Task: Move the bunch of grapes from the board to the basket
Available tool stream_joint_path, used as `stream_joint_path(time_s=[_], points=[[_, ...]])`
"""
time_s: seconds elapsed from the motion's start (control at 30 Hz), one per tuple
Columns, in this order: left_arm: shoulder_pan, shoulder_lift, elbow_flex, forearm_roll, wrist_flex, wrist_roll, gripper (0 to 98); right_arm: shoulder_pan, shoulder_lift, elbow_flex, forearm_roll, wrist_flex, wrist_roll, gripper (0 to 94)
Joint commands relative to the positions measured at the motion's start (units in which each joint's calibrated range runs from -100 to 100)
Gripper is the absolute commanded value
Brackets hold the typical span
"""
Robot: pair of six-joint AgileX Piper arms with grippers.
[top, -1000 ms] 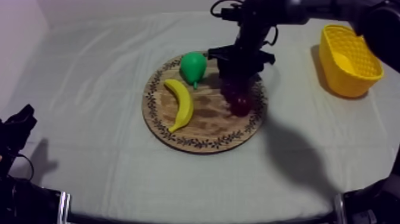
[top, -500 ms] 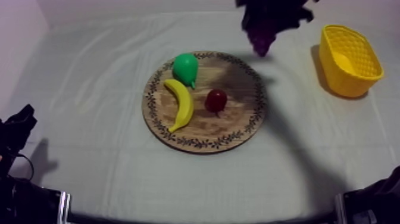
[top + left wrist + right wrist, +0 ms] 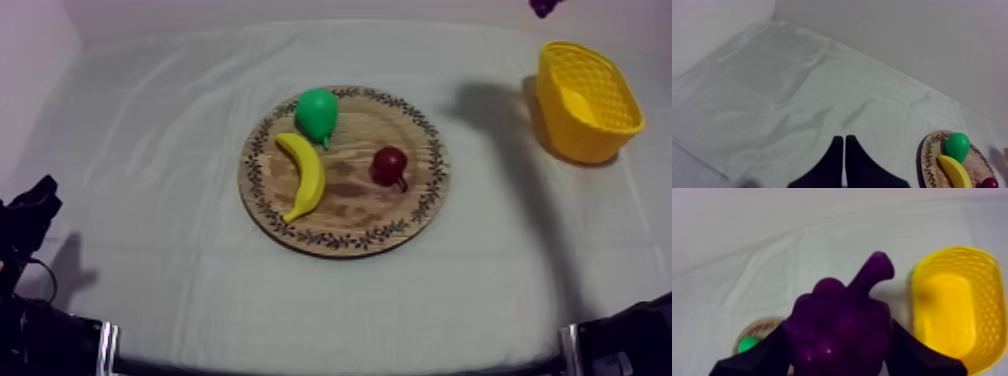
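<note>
**Transfer stage.** The bunch of grapes (image 3: 839, 323), on the wooden board (image 3: 345, 215) a second ago, has been lifted clear and carried toward the counter's (image 3: 200, 120) far right corner. It now hangs gripped between the right arm's fingers (image 3: 762, 355), just beside the yellow basket (image 3: 984, 303), seemingly not yet over its opening. The small red fruit (image 3: 389, 165), uncovered, has rolled a little on the board; pear (image 3: 318, 110) and banana (image 3: 303, 175) lie much as before. The left arm's fingers (image 3: 834, 160) lie pressed together, holding nothing. Remaining, by my judgement: centre above the basket, then release.
</note>
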Motion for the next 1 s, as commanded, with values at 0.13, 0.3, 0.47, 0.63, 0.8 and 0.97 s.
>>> stream_joint_path(time_s=[0.13,0.3,0.47,0.63,0.8,0.97], points=[[0.00,0.05,0.00,-0.03,0.03,0.01,0.1,7.31,3.49,2.16,0.82,-3.61,0.05,34.4],[0.00,0.05,0.00,-0.03,0.03,0.01,0.1,9.34,6.34,4.98,2.21,-6.67,-0.55,35.2],[0.00,0.05,0.00,-0.03,0.03,0.01,0.1,10.28,9.34,7.62,3.02,-9.25,-0.70,39.0],[0.00,0.05,0.00,-0.03,0.03,0.03,0.1,11.37,11.87,8.20,2.08,-9.70,0.87,52.6],[0.00,0.05,0.00,-0.03,0.03,0.06,0.1,12.09,11.99,8.03,1.41,-8.96,2.12,65.6],[0.00,0.05,0.00,-0.03,0.03,0.06,0.1,12.38,9.49,8.66,1.03,-7.51,2.94,68.7]])
